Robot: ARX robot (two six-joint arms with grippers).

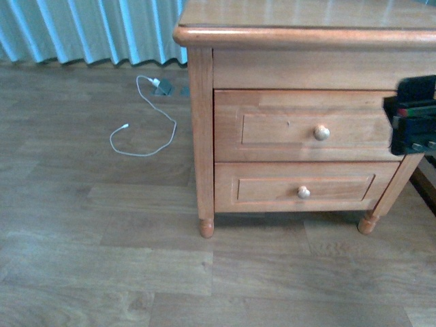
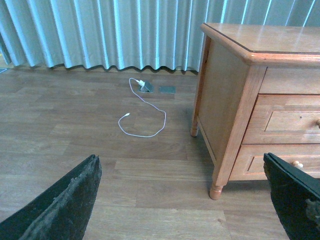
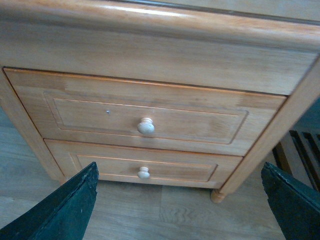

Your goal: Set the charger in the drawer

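Right hand (image 1: 413, 116), front view: blocky black housing, mostly cropped by the frame edge. Thin red and green marks cross its face, with a few small pale dots low down, too blurred to identify.

Left hand (image 2: 180, 210), left wrist view: two broad black fingers (image 2: 65, 205), wedge-shaped, tapering to blunt tips. Surface matte, slightly rough and scuffed, greyish at the edges.

Right wrist view: same pair of black wedge fingers (image 3: 62, 210), dark with a faint greenish cast, edges worn. No cables or screws visible.

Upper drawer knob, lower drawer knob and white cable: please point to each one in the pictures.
upper drawer knob (image 3: 146, 126), right wrist view, on its round face.
lower drawer knob (image 1: 304, 192), front view, on its centre.
white cable (image 2: 162, 116), left wrist view, on the loop's outer bend.
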